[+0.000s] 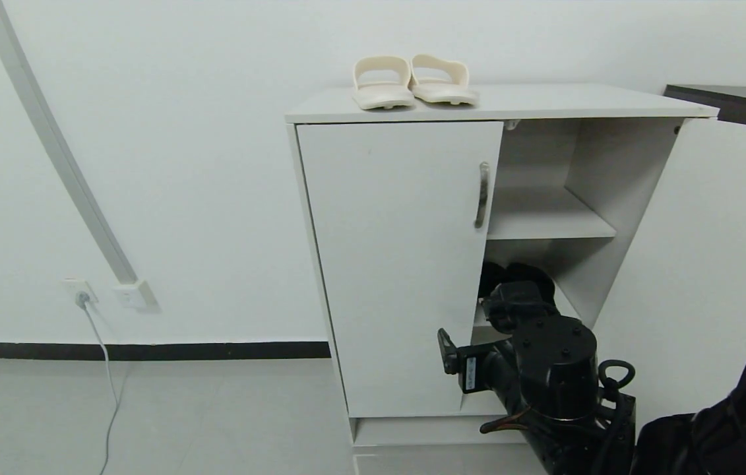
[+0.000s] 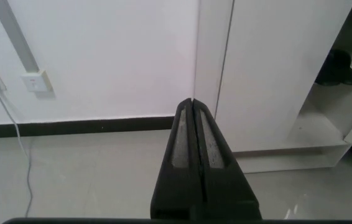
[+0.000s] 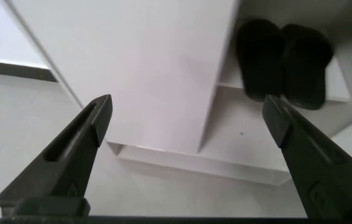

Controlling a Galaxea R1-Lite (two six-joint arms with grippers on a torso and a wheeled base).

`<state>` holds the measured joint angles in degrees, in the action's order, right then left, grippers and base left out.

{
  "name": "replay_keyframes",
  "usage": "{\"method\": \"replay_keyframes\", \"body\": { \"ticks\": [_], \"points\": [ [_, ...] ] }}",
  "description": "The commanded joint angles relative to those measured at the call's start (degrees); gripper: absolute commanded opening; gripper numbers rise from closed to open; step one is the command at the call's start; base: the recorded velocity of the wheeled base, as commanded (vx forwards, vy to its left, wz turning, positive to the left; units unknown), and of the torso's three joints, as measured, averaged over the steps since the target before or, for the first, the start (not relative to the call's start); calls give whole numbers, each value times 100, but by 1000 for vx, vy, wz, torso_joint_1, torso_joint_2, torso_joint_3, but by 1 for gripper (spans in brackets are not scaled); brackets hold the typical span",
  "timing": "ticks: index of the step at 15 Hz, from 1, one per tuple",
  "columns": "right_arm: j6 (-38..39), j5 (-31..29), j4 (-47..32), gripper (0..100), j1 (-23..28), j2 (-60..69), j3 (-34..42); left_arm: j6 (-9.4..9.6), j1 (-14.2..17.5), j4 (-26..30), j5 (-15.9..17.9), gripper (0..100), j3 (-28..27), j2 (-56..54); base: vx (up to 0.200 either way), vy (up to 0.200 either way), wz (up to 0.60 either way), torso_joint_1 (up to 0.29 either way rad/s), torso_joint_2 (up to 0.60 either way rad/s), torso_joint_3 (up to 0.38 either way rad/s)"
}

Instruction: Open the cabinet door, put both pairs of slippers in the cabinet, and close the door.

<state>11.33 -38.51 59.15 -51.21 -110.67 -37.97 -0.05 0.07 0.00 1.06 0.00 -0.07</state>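
We note a wall socket with a grey cable low on the wall, well left of the cabinet. In the left wrist view, the left claw is pressed together, pinching nothing, and hangs over the floor to the left of the cabinet.

The cabinet's left door is shut, with its metal handle at the inner edge. A pair of cream slippers lies side by side on the cabinet top, above that shut door.

The right door is swung wide open, exposing three compartments divided by two shelves. A pair of black slippers sits side by side on the lower shelf, towards the back. The right claw is spread wide and holds nothing. It is low in front of the opening, near the edge of the shut door and short of the black pair.

Our assessment is that the door is open and the first pair is stowed, so the task is about half done. The cream pair is not yet inside, and the step in hand is the change-over to it.

We judge that the next move calls for raising a claw to the cabinet top. It would pinch the cream slippers by their straps and carry them into the open compartment, where the upper shelf looks a suitable spot. The right door would then need swinging shut, with care that the raised arm does not catch the top's edge.
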Motion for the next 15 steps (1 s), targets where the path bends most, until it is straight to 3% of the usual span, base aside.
{"method": "replay_keyframes", "body": {
  "ticks": [1, 15],
  "points": [
    [1, 1, 18, 100, -3, -34, 0, -4, 1, 0, -1, 0, -9, 7, 0, 0, 0, 0, 0, 0],
    [-359, 72, 738, 100, 41, -87, 405, -13, 1, 0, -1, 0, 0, 7, 0, 0, 0, 0, 0, 0]
  ]
}}
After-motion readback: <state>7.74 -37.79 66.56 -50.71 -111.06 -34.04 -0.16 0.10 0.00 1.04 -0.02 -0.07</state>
